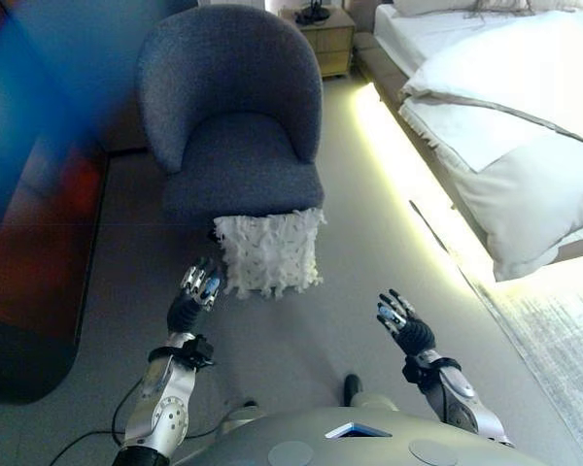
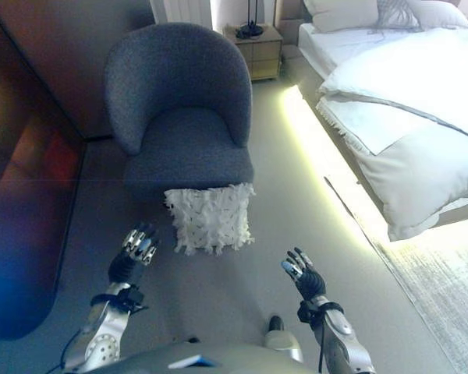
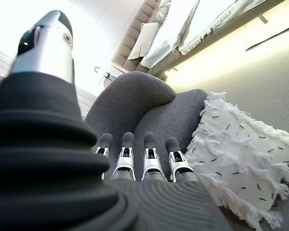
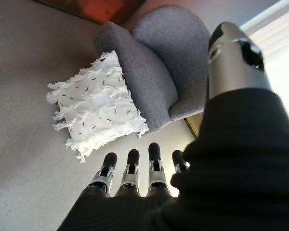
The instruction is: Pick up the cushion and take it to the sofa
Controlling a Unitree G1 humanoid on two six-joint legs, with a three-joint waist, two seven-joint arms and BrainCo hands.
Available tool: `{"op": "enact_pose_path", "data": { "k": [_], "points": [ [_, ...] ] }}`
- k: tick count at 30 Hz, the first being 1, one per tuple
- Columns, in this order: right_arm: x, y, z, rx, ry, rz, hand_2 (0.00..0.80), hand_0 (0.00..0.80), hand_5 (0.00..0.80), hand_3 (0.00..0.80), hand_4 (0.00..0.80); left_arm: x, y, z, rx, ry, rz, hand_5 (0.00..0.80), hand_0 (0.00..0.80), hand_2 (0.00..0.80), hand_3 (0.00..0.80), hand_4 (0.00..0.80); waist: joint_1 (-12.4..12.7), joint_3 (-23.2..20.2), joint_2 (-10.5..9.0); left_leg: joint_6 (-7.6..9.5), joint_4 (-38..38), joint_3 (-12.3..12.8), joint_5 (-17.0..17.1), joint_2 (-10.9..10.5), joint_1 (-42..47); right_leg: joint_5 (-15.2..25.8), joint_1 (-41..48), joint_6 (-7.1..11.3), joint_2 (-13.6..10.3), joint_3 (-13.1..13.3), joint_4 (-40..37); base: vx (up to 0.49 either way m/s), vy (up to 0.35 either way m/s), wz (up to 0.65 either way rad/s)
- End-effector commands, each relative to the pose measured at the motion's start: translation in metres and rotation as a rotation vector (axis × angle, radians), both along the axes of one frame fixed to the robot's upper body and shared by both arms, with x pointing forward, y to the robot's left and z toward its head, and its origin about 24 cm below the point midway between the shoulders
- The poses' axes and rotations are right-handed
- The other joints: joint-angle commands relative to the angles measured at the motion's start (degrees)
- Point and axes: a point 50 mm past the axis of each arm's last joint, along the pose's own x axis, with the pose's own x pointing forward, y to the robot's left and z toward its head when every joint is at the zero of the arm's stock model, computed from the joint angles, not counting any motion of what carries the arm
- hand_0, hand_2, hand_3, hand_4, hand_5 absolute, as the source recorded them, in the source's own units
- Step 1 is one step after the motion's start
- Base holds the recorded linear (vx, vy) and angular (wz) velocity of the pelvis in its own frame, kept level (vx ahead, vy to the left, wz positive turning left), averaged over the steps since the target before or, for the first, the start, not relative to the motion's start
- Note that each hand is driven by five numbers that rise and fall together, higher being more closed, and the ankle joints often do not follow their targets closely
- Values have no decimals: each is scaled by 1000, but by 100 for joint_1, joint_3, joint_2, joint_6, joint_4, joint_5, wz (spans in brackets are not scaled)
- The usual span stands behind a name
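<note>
A white fringed cushion (image 1: 269,251) with small dark dashes stands on the floor, leaning against the front of a blue-grey armchair (image 1: 235,116). It also shows in the left wrist view (image 3: 241,159) and the right wrist view (image 4: 98,103). My left hand (image 1: 196,294) is open and empty, just left of the cushion's lower left corner, not touching it. My right hand (image 1: 402,322) is open and empty, further off to the cushion's lower right.
A bed with white bedding (image 1: 515,107) runs along the right, with a lit strip (image 1: 408,165) under its edge. A wooden nightstand (image 1: 321,34) stands behind the armchair. A dark wall or cabinet (image 1: 29,194) is on the left. A pale rug (image 1: 554,340) lies at right.
</note>
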Motion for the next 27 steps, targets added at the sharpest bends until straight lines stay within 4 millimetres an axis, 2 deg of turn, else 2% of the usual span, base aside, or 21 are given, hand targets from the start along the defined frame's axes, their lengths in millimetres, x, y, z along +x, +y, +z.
{"op": "enact_pose_path", "data": {
  "k": [1, 3, 4, 5, 7, 10, 12, 15, 18, 21, 23, 24, 27],
  "points": [
    [36, 15, 22, 41, -169, -28, 0, 0, 0, 0, 0, 34, 23, 33, 70, -172, 46, 0, 0, 0, 0, 0, 6, 342, -190, 849, 877, 46, -418, -606, -509, -271, -179, -22, -161, -108, 1725, -32, 203, -4],
    [40, 19, 23, 40, -176, -57, 0, 0, 0, 0, 0, 37, 24, 33, 98, -160, 38, 0, 0, 0, 0, 0, 22, 372, -113, 977, 951, 6, -462, -668, -571, 91, -517, -43, -390, -49, 2627, -19, 213, -2],
    [37, 20, 23, 33, -173, -73, 0, 0, 0, 0, 0, 36, 24, 32, 109, -148, 36, 0, 0, 0, 0, 0, -3, 415, -37, 1017, 956, -46, -470, -670, -569, 351, -801, -64, -468, 98, 3186, -25, 213, -5],
    [33, 17, 22, 21, -164, -96, 0, 0, 0, 0, 0, 37, 24, 32, 105, -143, 22, 0, 0, 0, 0, 0, -52, 473, 28, 1031, 951, -168, -473, -703, -534, 620, -1126, -63, -452, 333, 3788, -16, 214, 0],
    [25, 11, 18, 2, -153, -117, 0, 0, 0, 0, 0, 38, 24, 33, 78, -138, 5, 0, 0, 0, 0, 0, -118, 517, 105, 1019, 939, -349, -480, -730, -477, 909, -1546, -38, -401, 601, 4234, 46, 153, 37],
    [13, -3, 11, -19, -112, -164, 0, 0, 0, 0, 0, 37, 25, 34, 86, -132, -11, 0, 0, 0, 0, 0, -245, 468, 109, 963, 876, -581, -516, -758, -339, 1038, -1749, 11, -170, 873, 3782, 170, -6, 77],
    [9, -9, 10, -41, -88, -180, 0, 0, 0, 0, 0, 38, 26, 36, 80, -139, -13, 0, 0, 0, 0, 0, -333, 427, -53, 937, 939, -673, -668, -870, -265, 1139, -1605, 103, -141, 946, 2583, 293, -151, 27],
    [15, -14, 11, -42, -102, -173, 0, 0, 0, 0, 0, 38, 22, 39, 83, -147, -26, 0, 0, 0, 0, 0, -335, 379, -350, 939, 1182, -877, -993, -1038, -239, 1005, -1363, 268, -164, 851, 918, 330, -147, 35],
    [24, -17, 14, -41, -98, -185, 0, 0, 0, 0, 0, 34, 17, 34, 90, -124, -53, 0, 0, 0, 0, 0, -348, 368, -441, 971, 1251, -1124, -1175, -1128, -51, 945, -1353, 334, 49, 680, 24, 413, -82, 25],
    [22, -17, 11, -29, -73, -186, 0, 0, 0, 0, 0, 29, 17, 30, 88, -107, -72, 0, 0, 0, 0, 0, -347, 348, -455, 1001, 1258, -1236, -1319, -1153, 210, 1023, -1486, 300, 143, 460, -39, 388, -75, 46],
    [17, -15, 6, -29, -50, -166, 0, 0, 0, 0, 0, 23, 16, 26, 77, -93, -73, 0, 0, 0, 0, 0, -312, 294, -474, 1036, 1264, -1217, -1391, -1176, 338, 936, -1446, 260, 110, 277, 163, 401, -102, 34],
    [15, -14, 4, -31, -41, -159, 0, 0, 0, 0, 0, 20, 15, 24, 72, -88, -71, 0, 0, 0, 0, 0, -304, 262, -460, 1023, 1269, -1178, -1354, -1151, 387, 882, -1398, 228, 102, 194, 223, 522, -145, 21],
    [9, -11, 3, -34, -25, -147, 0, 0, 0, 0, 0, 13, 11, 19, 56, -70, -77, 0, 0, 0, 0, 0, -369, 126, -391, 875, 1325, -846, -1145, -916, 578, 710, -1340, 113, 135, 9, 560, 439, -136, -16]
  ]
}}
